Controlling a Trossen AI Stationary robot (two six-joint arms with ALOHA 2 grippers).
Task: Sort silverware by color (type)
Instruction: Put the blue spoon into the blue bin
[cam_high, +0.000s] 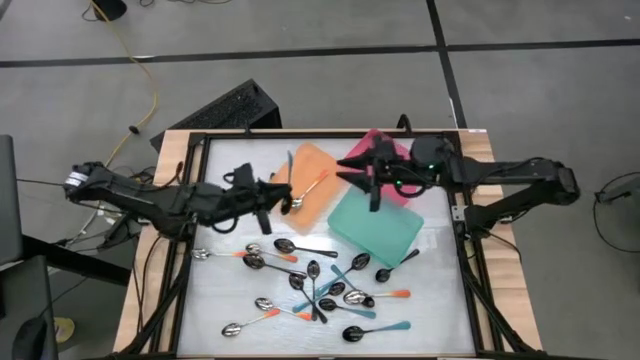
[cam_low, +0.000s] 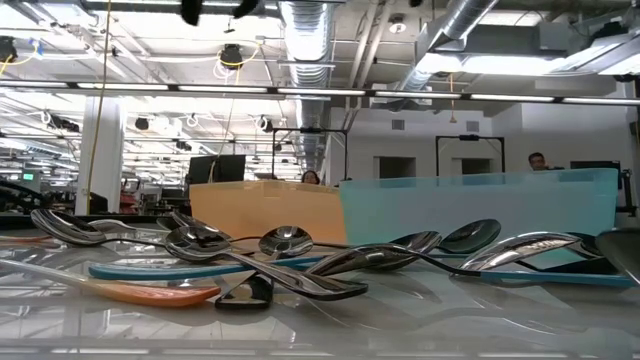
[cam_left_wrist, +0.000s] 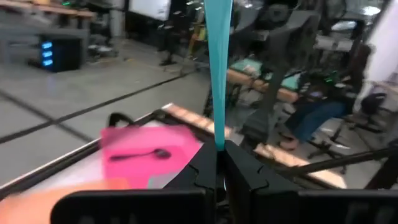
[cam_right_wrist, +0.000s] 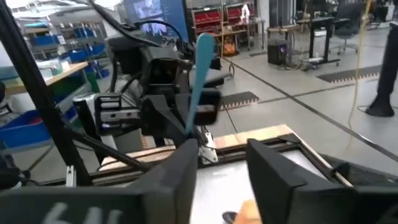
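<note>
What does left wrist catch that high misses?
Only left wrist: the left gripper is shut on a teal-handled spoon that stands upright, and a black spoon lies in the pink tray.
Only high: the teal tray, an orange-handled spoon on the orange tray, the loose spoon pile on the table, and the right gripper over the pink and teal trays.
Both: the pink tray, the orange tray and the left gripper.
</note>
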